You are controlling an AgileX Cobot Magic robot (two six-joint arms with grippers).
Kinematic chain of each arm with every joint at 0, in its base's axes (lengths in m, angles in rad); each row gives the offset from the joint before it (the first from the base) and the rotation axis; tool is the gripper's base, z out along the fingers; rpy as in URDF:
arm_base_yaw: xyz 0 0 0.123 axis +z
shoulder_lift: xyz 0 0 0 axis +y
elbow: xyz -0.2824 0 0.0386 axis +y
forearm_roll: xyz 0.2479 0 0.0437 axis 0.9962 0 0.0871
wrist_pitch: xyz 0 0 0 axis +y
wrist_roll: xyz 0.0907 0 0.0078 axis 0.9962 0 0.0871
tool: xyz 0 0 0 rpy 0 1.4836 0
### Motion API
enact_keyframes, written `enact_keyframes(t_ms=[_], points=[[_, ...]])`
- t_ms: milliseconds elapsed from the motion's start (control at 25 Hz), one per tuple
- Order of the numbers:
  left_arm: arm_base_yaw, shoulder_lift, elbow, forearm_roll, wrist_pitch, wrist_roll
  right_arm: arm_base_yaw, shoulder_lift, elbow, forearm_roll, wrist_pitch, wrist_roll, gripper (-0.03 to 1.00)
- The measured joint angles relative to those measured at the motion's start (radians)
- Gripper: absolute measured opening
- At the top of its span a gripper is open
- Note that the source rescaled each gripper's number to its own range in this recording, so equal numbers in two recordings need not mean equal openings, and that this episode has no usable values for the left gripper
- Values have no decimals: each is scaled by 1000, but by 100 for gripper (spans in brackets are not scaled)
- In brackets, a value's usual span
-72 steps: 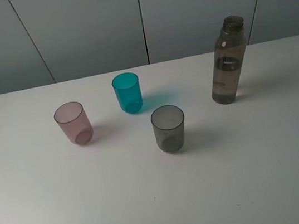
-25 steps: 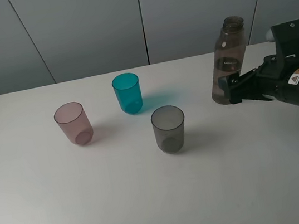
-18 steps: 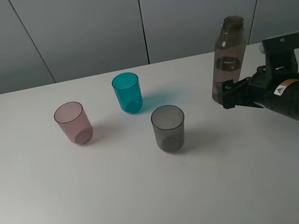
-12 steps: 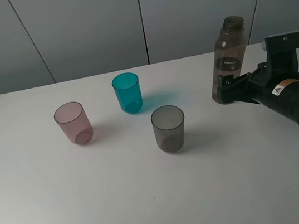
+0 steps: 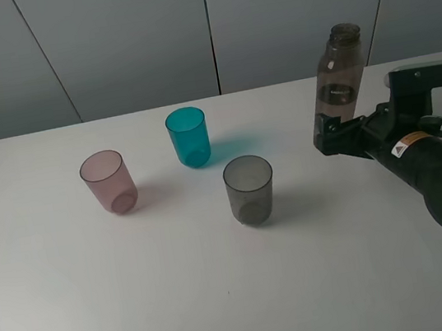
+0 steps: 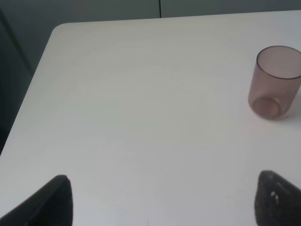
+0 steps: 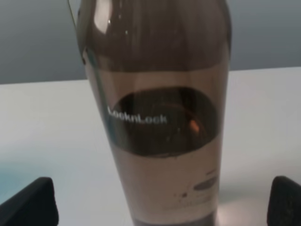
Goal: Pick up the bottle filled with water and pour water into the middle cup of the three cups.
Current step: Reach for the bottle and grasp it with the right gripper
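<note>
At the far right corner of the bench (image 5: 224, 298), I've got my right pincer (image 5: 329, 134) open around the upright bottle (image 5: 336, 86), pads clear of it; left pincer (image 6: 164, 194) open too.

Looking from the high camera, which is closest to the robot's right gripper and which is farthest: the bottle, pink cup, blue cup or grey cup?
Starting from the right gripper:
1. bottle, on the right, between the open jaws.
2. grey cup, in the middle, towards the front.
3. teal-blue cup, further back and left.
4. pink cup, far left.
</note>
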Motion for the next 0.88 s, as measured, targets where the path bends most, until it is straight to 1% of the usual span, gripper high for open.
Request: enact_keyframes(t_ms=[80, 200, 480, 720, 880], points=[[0, 0, 0, 0, 0, 0, 0, 35, 0, 0, -5, 7, 99], [0, 0, 0, 0, 0, 0, 0, 66, -10, -7, -5, 21, 99], [0, 0, 0, 0, 0, 0, 1, 113, -86, -27, -13, 33, 100], [0, 0, 0, 0, 0, 0, 1, 169, -124, -15, -15, 35, 100], [0, 0, 0, 0, 0, 0, 1, 192, -145, 22, -15, 35, 100]])
